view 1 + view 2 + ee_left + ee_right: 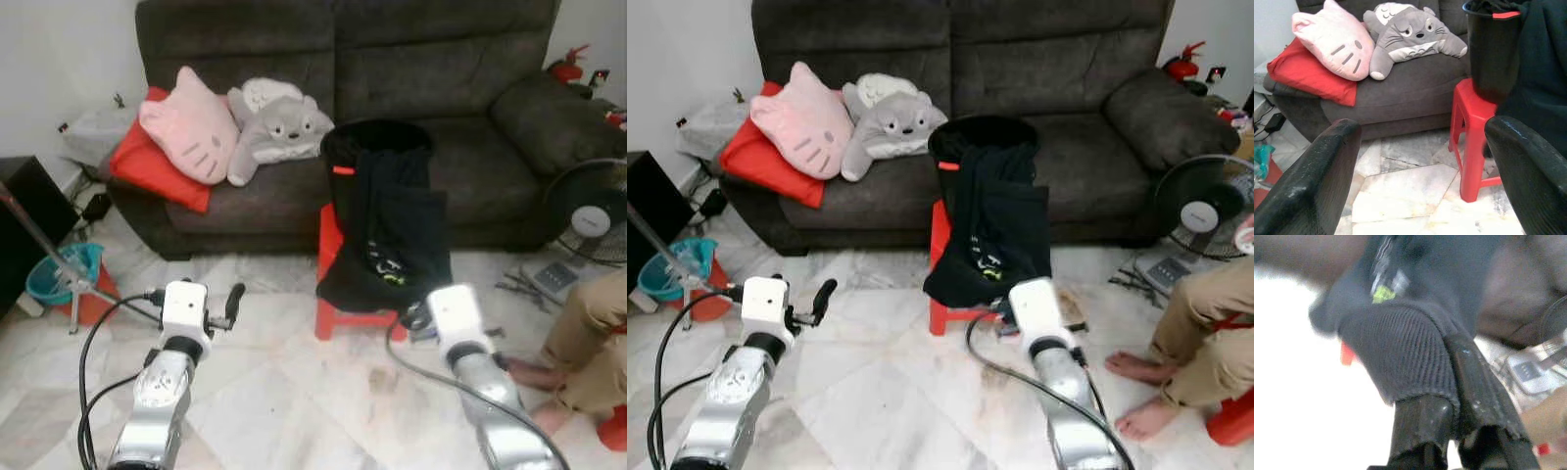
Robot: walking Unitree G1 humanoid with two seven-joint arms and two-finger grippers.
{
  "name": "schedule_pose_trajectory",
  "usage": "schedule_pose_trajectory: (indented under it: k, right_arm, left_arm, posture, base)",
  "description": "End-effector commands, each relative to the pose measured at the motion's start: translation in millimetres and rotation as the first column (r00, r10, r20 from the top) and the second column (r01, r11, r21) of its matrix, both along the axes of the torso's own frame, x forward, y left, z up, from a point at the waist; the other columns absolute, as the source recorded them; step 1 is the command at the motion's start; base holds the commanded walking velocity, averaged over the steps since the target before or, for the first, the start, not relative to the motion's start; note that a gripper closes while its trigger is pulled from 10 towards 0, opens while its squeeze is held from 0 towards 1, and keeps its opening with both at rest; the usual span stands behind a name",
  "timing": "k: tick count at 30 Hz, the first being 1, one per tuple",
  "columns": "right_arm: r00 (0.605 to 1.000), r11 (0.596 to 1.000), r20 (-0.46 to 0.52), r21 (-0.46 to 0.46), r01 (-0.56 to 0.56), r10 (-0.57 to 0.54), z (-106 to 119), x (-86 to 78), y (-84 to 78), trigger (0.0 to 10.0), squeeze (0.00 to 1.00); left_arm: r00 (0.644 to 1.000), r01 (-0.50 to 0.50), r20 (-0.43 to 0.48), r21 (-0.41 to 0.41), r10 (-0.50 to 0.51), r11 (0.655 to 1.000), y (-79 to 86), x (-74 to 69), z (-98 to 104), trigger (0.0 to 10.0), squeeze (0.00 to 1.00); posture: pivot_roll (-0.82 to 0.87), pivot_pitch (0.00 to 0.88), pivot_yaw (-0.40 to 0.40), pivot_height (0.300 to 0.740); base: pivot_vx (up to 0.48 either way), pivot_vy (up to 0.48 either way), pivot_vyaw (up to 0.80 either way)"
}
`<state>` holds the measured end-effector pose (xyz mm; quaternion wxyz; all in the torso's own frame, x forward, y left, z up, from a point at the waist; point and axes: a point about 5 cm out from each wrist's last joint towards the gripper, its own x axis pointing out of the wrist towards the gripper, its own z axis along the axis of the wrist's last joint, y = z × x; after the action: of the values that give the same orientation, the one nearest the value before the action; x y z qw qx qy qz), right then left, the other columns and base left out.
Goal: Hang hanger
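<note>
Fingers (pixel 1422 428) of right gripper (pixel 1454 431) clamped on ribbed hem of black garment (pixel 387 230); left gripper (pixel 1420 161) fingers apart, holding nothing.
Garment drapes from black bin (pixel 377 137) on red stool (pixel 333 245) before the sofa (pixel 441 59); no hanger discernible.

Dark sofa (pixel 411 88) at twelve o'clock carries a pink cat cushion (pixel 191 125), grey plush (pixel 276 122) and red pillow (pixel 147 166). Standing fan (pixel 593 220) at three o'clock; teal bucket (pixel 59 274) at nine.

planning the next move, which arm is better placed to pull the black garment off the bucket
Right. The right gripper is already shut on the black garment's ribbed hem; the left gripper is open, off to the side.
</note>
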<state>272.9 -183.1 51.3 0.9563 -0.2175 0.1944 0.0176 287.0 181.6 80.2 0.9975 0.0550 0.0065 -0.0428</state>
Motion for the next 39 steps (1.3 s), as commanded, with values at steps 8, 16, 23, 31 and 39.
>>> schedule_pose_trajectory:
  k: [8,16,23,31,39]
  right_arm:
    - [0.943,0.943,-0.238,0.182,0.278,-0.232,-63,-21.8,-25.5,10.0,0.0]
    - [0.909,0.971,-0.356,0.011,0.237,-0.218,-96,-44.8,-30.3,10.0,0.0]
    - [0.887,0.967,-0.4,0.009,0.254,-0.229,-107,-55.3,-27.7,10.0,0.0]
    - [0.947,0.975,-0.245,0.023,0.221,-0.209,-93,-37.3,-23.8,10.0,0.0]
    - [0.968,0.958,0.001,0.142,0.249,-0.252,-52,0.6,-40.0,10.0,0.0]
  left_arm:
    - [1.0,-0.02,-0.023,0.012,0.02,1.0,7.9,2.2,-1,10.0,0.0]
    - [0.999,-0.034,-0.023,0.037,0.035,0.999,17.2,-0.8,0,10.0,0.0]
    - [0.998,-0.051,-0.023,0.051,0.052,0.997,24.4,-5.5,1,10.0,0.0]
    - [0.993,-0.12,-0.012,0.052,0.121,0.991,31.3,-19.8,-1,10.0,0.0]
    - [0.993,-0.118,0.021,0.011,0.118,0.993,14.0,-8.3,6,10.0,0.0]
  posture:
    - [-0.05,0.0,0.105,0.74]
    - [0.01,0.0,0.105,0.74]
    - [0.05,0.0,0.089,0.74]
    - [0.15,0.0,-0.007,0.74]
    - [0.12,0.0,0.024,0.74]
  base:
    - [0.0,0.0,0.0]
    - [0.0,0.0,0.0]
    - [0.0,0.0,0.0]
    - [0.0,0.0,0.0]
    - [0.0,0.0,0.0]
